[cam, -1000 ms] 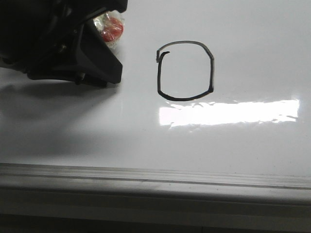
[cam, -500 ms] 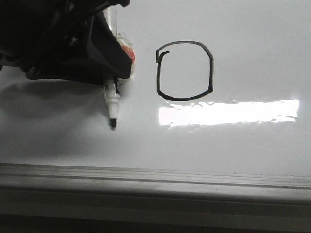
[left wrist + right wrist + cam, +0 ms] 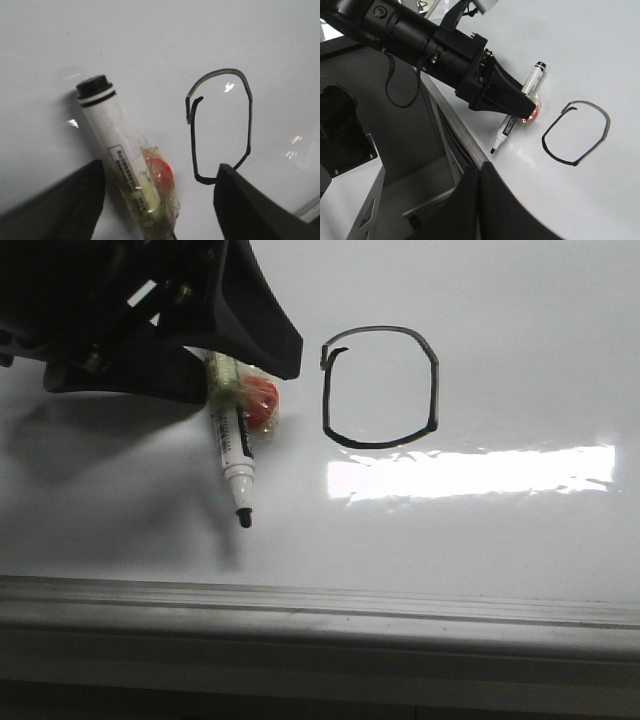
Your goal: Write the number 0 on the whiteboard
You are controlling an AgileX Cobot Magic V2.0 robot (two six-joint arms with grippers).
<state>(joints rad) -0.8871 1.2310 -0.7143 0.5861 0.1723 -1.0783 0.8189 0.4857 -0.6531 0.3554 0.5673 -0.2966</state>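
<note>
A: What is seen at the left side of the whiteboard (image 3: pixel 520 330)?

B: The left gripper (image 3: pixel 160 200) is seen over a marker (image 3: pixel 232 455) that lies flat on the board, its uncapped tip towards the near framed edge. In the left wrist view the jaws are spread, one on each side of the barrel, and no contact is seen. A clear wrap with something red (image 3: pixel 262 403) is stuck to the barrel.

A: And the number 0 (image 3: pixel 381 386)?

B: It is drawn just to the right of the marker, a closed squarish loop, nearer the near edge than the far one. The writing is judged finished.

A: How should the step in hand be done well?

B: The marker appears to have been released, so the arm is best lifted straight up, so that the barrel is not rolled and the wet tip is not dragged over the loop.

A: The right gripper (image 3: pixel 480 200)?

B: Its jaws are seen pressed together, nothing between them.
</note>
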